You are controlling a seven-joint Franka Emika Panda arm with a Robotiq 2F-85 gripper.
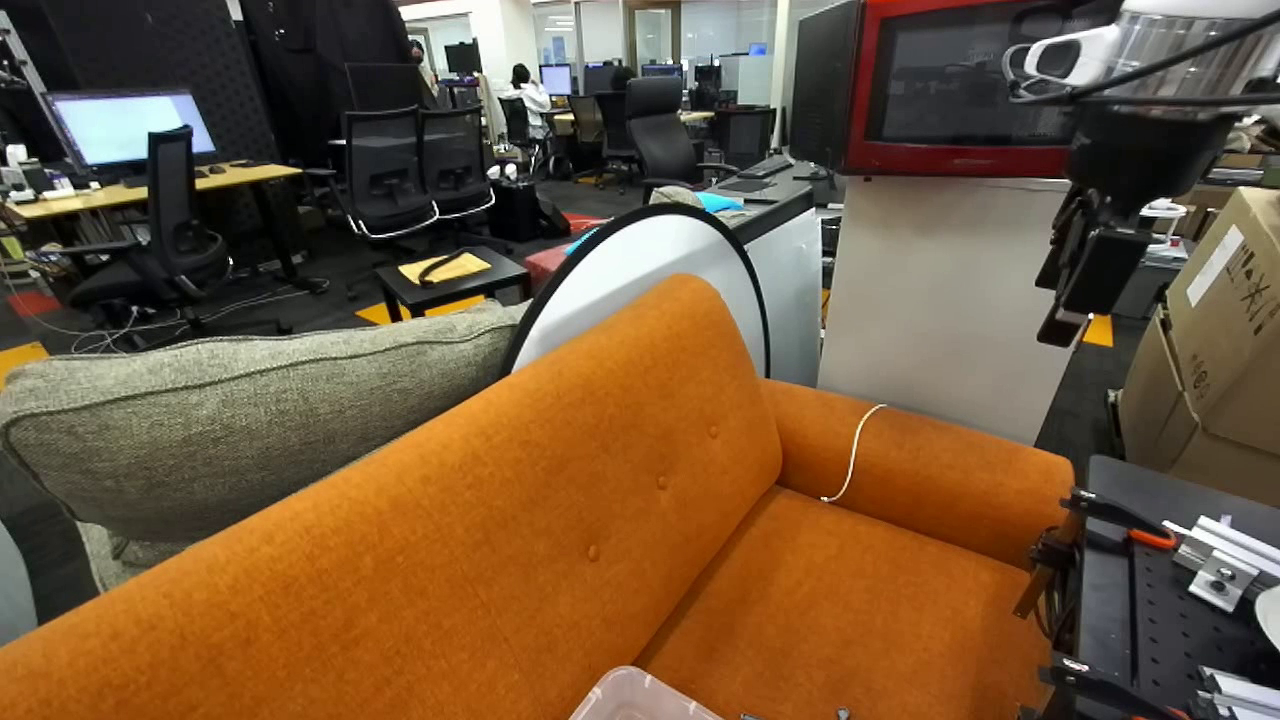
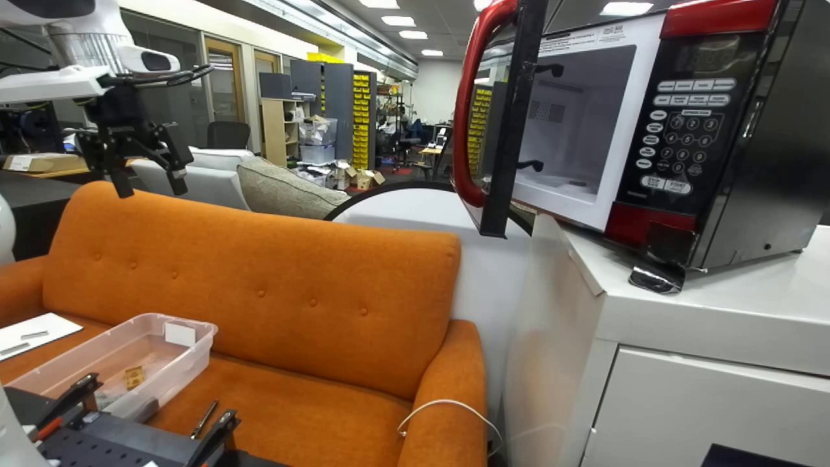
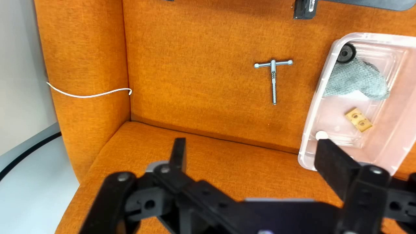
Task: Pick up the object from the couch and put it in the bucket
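A T-shaped metal tool (image 3: 273, 78) lies on the seat of the orange couch (image 3: 195, 65); in an exterior view the tool (image 2: 204, 418) shows near the bottom. Beside it on the couch stands a clear plastic bin, the bucket (image 3: 314, 107), also partly visible in both exterior views, with its wall (image 2: 188, 366) facing the tool. Inside are a grey cloth (image 3: 360, 79), a black wheel (image 3: 346, 53) and a yellow block (image 3: 358, 119). My gripper (image 3: 250, 140) hangs high above the couch, fingers wide open and nothing between them. In an exterior view the gripper (image 2: 150, 188) appears before the backrest.
A white cord (image 3: 94, 95) drapes over the armrest. Along the couch's front runs a black perforated table (image 1: 1160, 600) with clamps (image 3: 305, 9). A red microwave (image 2: 687, 117) with its door swung out sits on a white cabinet (image 2: 700, 311). A white board (image 2: 39, 331) lies past the bin.
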